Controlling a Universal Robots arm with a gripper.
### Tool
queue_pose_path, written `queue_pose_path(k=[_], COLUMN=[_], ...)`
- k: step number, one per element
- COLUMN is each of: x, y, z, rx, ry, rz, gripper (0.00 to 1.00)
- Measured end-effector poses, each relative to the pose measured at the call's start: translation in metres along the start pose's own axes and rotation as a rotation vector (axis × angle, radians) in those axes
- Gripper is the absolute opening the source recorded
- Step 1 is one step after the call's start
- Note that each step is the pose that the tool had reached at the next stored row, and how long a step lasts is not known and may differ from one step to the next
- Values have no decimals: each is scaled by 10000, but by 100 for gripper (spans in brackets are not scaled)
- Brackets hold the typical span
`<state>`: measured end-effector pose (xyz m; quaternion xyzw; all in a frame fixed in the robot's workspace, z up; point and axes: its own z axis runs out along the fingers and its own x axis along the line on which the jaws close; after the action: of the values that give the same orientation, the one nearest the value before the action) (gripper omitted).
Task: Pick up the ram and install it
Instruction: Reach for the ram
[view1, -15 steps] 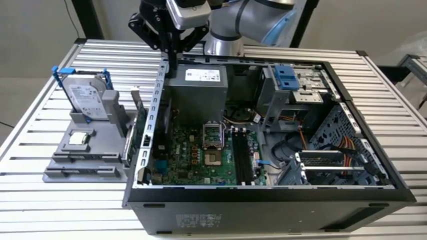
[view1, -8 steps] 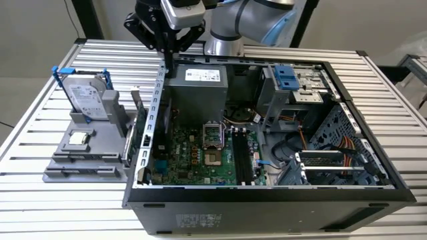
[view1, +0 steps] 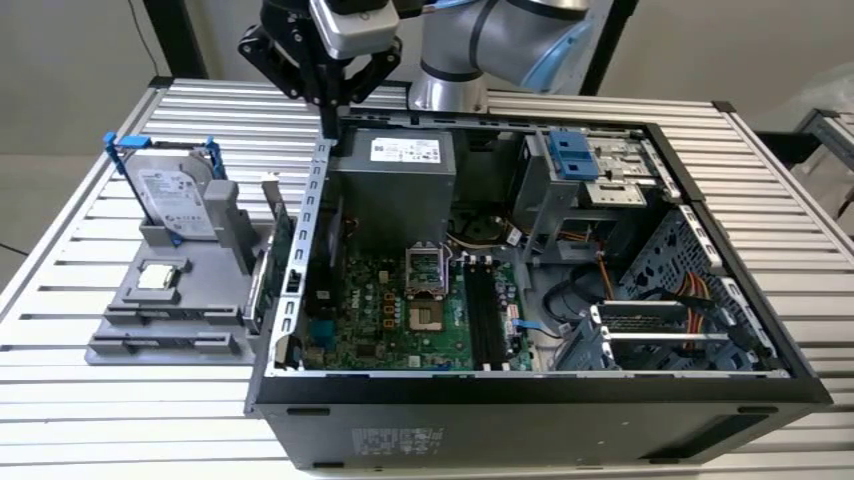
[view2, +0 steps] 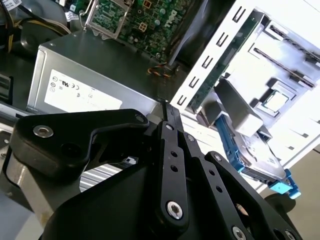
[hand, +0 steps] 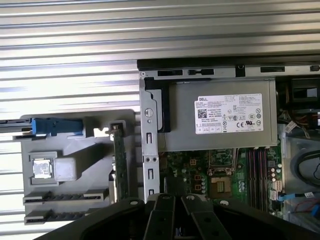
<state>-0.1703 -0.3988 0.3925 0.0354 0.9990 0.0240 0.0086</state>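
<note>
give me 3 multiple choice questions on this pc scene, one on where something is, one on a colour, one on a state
1. Where is the ram?
A) on edge in the grey holder beside the case
B) seated in a motherboard slot
C) lying on the power supply

2. What colour is the handle on the hard drive bracket?
A) red
B) blue
C) yellow

3. How does the hard drive sit?
A) flat on the table
B) upright in the holder
C) mounted inside the case

Answers:
1. B, the ram is seated in a motherboard slot, inside the case.
2. B, the handle is plainly blue.
3. B, it stands on edge in the exterior view.
</note>
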Motion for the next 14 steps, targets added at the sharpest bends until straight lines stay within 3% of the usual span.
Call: queue_pose_path(k=[14], x=[125], y=[-9], z=[-3], rx=[2], ry=[33], rz=[2], gripper=[0])
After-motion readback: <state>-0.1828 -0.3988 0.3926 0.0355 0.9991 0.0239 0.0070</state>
